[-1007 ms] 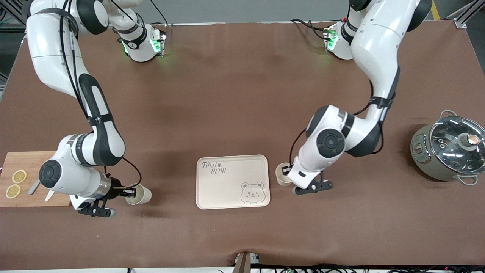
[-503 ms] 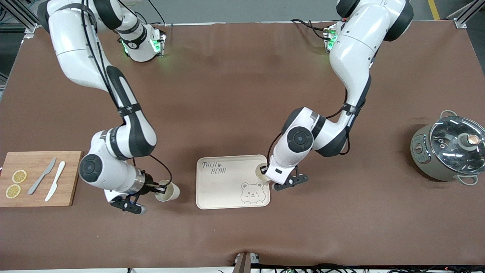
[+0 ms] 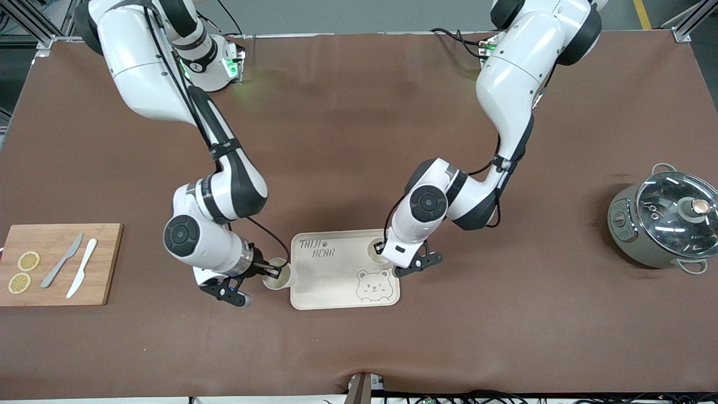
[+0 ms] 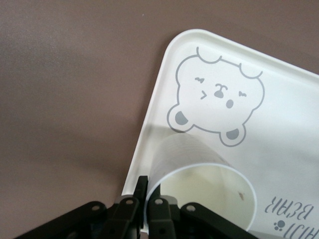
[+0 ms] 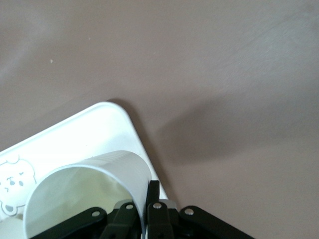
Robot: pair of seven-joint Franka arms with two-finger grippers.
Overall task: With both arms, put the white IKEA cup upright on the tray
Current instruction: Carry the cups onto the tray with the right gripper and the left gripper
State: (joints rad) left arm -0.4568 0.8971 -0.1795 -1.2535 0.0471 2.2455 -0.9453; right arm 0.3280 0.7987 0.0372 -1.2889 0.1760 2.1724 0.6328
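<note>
I have two cups in play. My left end effector (image 3: 383, 248) pinches the rim of one cup (image 3: 378, 251) between nearly closed fingers, holding it upright on the tray (image 3: 331, 286), at the tray's upper right corner in the front view, just above the bear face. In the left wrist view that cup (image 4: 199, 191) stands on the tray (image 4: 279, 124) with its wall clamped at the rim.

My right end effector (image 3: 273, 272) grips the second cup (image 3: 277, 275) the same way, fingers nearly closed on its rim, at the tray's left edge, lower centre of the front view. The right wrist view shows this cup (image 5: 84, 196) over the tray's corner (image 5: 107, 124).

On the brown desk (image 3: 359, 140), a board (image 3: 106, 264) sits at far left and a pot (image 3: 662, 224) at far right.
</note>
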